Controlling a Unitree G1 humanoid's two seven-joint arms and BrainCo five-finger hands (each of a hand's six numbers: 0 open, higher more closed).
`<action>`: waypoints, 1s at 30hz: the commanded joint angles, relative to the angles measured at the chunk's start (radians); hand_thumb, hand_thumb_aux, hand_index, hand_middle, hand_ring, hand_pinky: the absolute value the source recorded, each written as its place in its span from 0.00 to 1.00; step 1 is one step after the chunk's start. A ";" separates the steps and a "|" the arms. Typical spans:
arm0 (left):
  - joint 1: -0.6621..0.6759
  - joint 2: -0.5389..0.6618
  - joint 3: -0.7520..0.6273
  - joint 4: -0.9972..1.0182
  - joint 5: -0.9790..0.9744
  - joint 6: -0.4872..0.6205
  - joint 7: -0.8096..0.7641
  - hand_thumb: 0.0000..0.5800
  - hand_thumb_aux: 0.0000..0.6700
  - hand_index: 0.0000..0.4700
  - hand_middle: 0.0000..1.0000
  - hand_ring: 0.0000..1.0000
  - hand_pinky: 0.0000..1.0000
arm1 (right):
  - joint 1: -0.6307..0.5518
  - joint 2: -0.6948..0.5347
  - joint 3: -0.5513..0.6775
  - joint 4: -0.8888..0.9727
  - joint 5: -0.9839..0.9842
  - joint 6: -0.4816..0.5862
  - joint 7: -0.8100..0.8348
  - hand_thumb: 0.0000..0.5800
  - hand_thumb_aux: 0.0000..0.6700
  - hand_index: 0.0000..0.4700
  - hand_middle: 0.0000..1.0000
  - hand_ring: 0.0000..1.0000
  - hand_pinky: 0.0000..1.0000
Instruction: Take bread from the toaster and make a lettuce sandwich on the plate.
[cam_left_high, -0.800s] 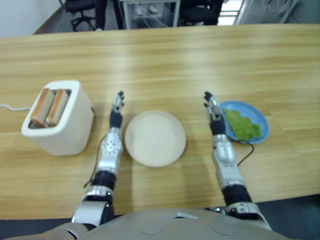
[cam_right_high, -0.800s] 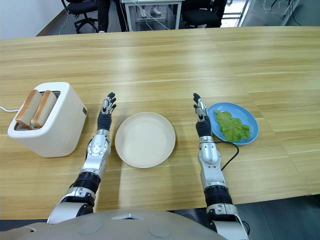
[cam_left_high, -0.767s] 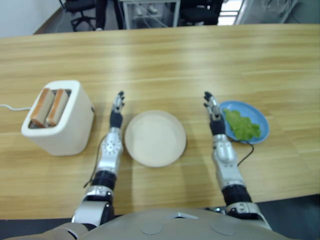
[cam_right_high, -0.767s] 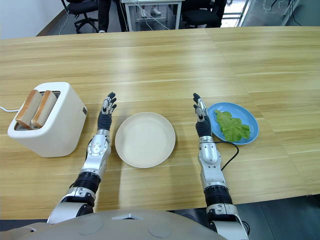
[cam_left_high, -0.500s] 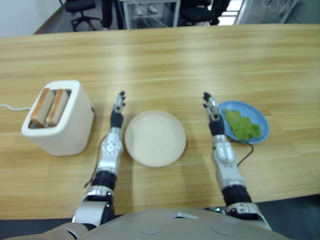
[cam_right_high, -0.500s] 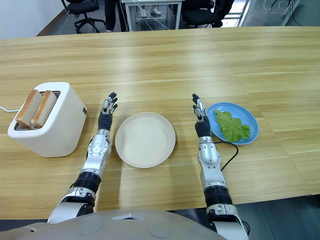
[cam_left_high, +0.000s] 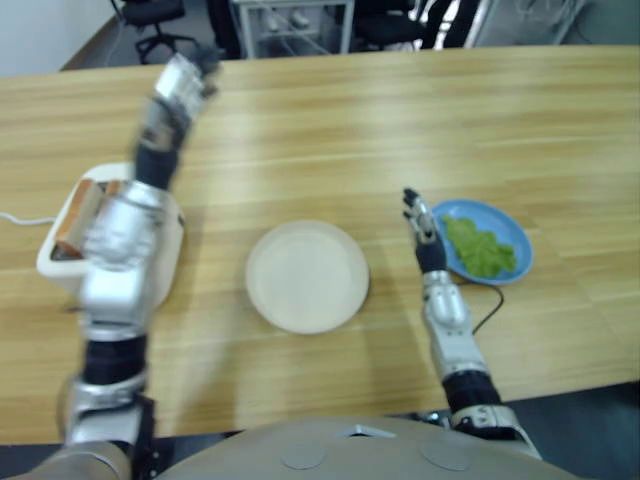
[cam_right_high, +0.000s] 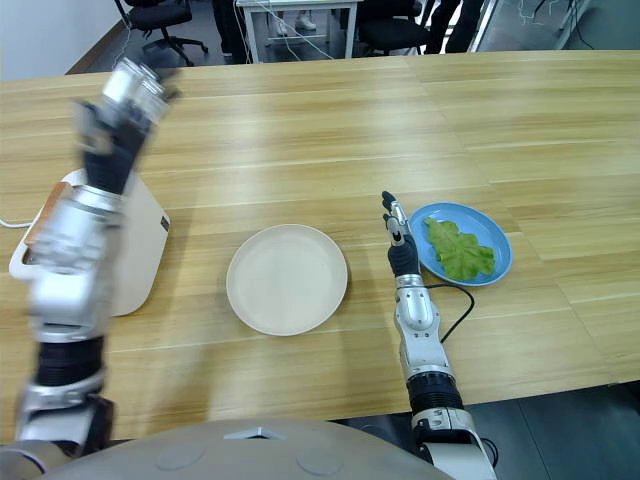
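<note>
At the left of the frame the toaster (cam_right_high: 145, 242) stands on the counter (cam_left_high: 330, 130) with the bread (cam_left_high: 77, 212) sitting in its slots, so by my reading the task is barely begun: no slice is out, and fetching the bread, laying it down, adding the leaf and closing the sandwich are all left to do. The left robot hand (cam_left_high: 178, 82) hangs high in the upper left, above the toaster and apart from it, and it is so smeared that I cannot tell whether it is released or clenched; nothing shows in it. Its forearm crosses in front of the toaster and hides most of the top, so only one edge of the bread is plain. In the middle the cream plate (cam_left_high: 307, 277) lies bare. Right of it the right robot hand (cam_left_high: 419, 224) rests low over the counter, released and holding nothing, just beside the blue dish (cam_left_high: 522, 243), where the lettuce (cam_left_high: 480, 250) lies untouched
</note>
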 joint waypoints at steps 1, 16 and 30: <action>0.086 0.225 0.198 0.004 0.073 0.077 -0.137 0.00 0.00 0.00 0.00 0.00 0.00 | -0.006 0.010 0.007 0.024 0.002 0.012 -0.003 0.00 0.00 0.00 0.00 0.00 0.00; 0.479 0.531 -0.041 0.700 0.920 -0.199 -0.005 0.00 0.00 0.00 0.00 0.00 0.00 | -0.011 0.012 0.013 0.041 0.009 0.008 -0.008 0.00 0.00 0.00 0.00 0.00 0.00; 0.488 0.556 -0.114 0.764 1.057 -0.125 0.009 0.00 0.00 0.00 0.00 0.00 0.00 | 0.009 0.007 0.011 0.028 0.011 0.022 -0.006 0.00 0.00 0.00 0.00 0.00 0.00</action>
